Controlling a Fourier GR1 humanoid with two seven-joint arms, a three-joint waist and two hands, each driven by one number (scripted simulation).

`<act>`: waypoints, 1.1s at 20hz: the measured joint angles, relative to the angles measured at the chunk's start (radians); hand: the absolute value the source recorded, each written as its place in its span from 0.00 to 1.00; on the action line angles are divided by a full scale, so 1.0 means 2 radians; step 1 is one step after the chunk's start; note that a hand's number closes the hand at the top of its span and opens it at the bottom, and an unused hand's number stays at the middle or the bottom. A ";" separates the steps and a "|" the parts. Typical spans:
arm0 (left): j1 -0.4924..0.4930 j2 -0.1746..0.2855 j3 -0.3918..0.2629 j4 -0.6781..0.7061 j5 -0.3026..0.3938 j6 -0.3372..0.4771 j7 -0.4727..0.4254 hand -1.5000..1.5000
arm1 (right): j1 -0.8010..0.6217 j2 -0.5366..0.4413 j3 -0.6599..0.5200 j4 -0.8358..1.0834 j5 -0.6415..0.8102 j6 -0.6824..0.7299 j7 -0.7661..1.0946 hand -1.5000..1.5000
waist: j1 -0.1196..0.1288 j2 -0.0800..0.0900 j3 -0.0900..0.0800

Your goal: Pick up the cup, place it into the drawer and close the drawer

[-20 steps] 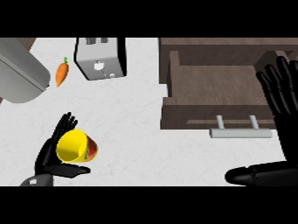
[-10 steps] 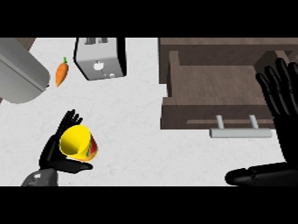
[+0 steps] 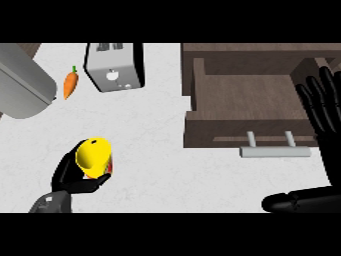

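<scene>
Left robot hand (image 3: 75, 181) grasps the yellow cup (image 3: 93, 154) above the bench (image 3: 165, 150) — right robot hand (image 3: 329, 112) released, straight, at the open drawer (image 3: 239, 97) — its right edge.

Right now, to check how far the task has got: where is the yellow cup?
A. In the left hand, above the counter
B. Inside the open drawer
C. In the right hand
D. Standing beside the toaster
A: the left hand curls round the yellow cup at the view's lower left, well apart from the open drawer.
</scene>
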 measured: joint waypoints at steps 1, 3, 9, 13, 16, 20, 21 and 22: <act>-0.002 -0.003 -0.002 -0.002 -0.001 0.003 -0.005 1.00 | -0.002 0.000 -0.002 0.002 0.000 0.000 -0.001 0.00 | 0.000 0.000 0.000; 0.003 -0.005 -0.008 -0.004 -0.006 0.011 -0.023 1.00 | -0.004 0.000 -0.001 0.002 0.000 -0.002 0.003 0.00 | 0.000 0.000 0.000; 0.004 -0.006 -0.011 -0.027 -0.002 0.034 -0.043 1.00 | 0.002 -0.001 -0.002 0.000 0.001 0.001 -0.003 0.00 | 0.001 0.000 0.000; -0.001 -0.010 0.010 -0.033 0.013 0.069 -0.060 1.00 | -0.004 -0.002 -0.001 -0.010 0.000 -0.001 0.008 0.00 | 0.001 0.000 -0.001; -0.008 -0.017 0.035 -0.037 0.033 0.102 -0.068 1.00 | 0.002 -0.001 0.000 -0.011 0.000 -0.001 0.007 0.00 | 0.001 0.000 -0.001; -0.011 -0.024 0.045 -0.068 0.051 0.118 -0.069 1.00 | -0.002 -0.006 -0.010 -0.009 -0.009 0.001 0.011 0.00 | 0.002 0.000 0.000; -0.004 -0.025 0.043 -0.088 0.056 0.116 -0.064 1.00 | -0.004 -0.009 -0.015 -0.006 -0.012 0.002 0.012 0.00 | 0.003 -0.001 0.000; -0.003 -0.025 0.041 -0.107 0.062 0.113 -0.055 1.00 | -0.004 -0.006 -0.010 -0.010 -0.008 -0.001 0.015 0.00 | 0.004 -0.001 0.000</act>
